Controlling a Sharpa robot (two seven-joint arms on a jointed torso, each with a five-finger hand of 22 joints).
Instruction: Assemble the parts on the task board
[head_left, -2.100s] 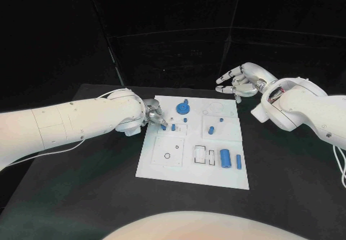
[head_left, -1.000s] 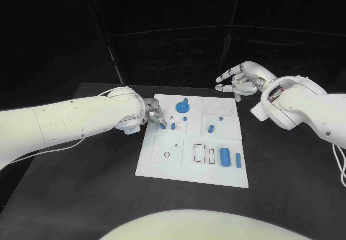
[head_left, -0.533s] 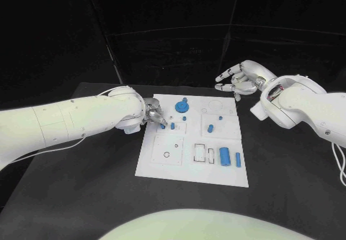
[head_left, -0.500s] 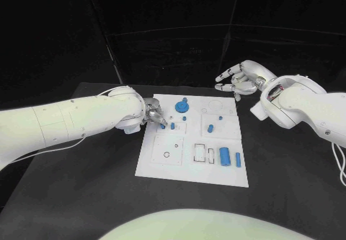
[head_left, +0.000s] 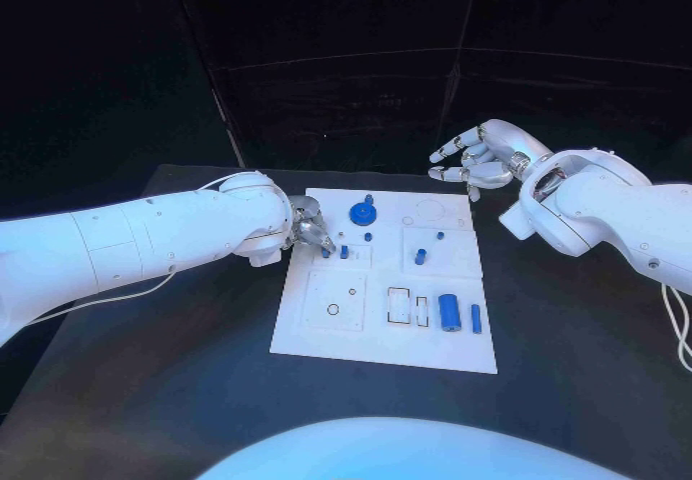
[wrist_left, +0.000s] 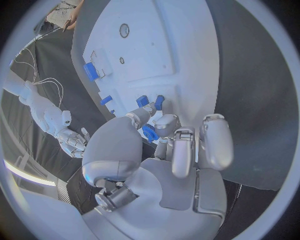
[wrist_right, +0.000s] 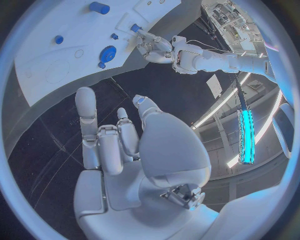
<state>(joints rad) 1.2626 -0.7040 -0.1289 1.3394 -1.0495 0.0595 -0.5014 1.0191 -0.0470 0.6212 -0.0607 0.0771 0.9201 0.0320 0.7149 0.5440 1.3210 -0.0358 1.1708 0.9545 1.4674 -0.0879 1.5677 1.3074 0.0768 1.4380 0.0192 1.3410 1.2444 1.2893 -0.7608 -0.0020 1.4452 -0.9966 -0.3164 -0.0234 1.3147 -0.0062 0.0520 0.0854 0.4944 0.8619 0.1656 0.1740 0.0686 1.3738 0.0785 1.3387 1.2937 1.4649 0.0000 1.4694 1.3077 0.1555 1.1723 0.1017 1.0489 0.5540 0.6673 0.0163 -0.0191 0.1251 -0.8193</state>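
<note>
Looking down at the black counter (head_left: 173, 360), I've got the white board (head_left: 378, 335) square in the middle with the blue parts scattered on it. My left hand (head_left: 306, 228) is down at the board's left edge, near its far corner. From the left wrist camera I can see the thumb and fingers (wrist_left: 178, 150) closed in around a small blue peg (wrist_left: 149, 132), so that hand is grasping it, right over the board surface. Two more short pegs (wrist_left: 149, 101) stand just beyond the fingertips, close together.

Further along the board there's a round blue knob (head_left: 361, 212) near the far edge, a small stub (head_left: 421, 257) right of centre, and down toward me a fat cylinder (head_left: 450, 313) lying beside a thin rod (head_left: 475, 319), near each other but apart. Outlined slots (head_left: 408, 307) sit just left of the cylinder.

My right hand (head_left: 479, 160) hangs above the counter past the board's far right corner, well apart from every part. In the right wrist camera its fingers (wrist_right: 103, 137) are loosely spread, palm bare, holding nothing. That same view catches the knob (wrist_right: 108, 52) and the left hand (wrist_right: 153, 47) across the board.
</note>
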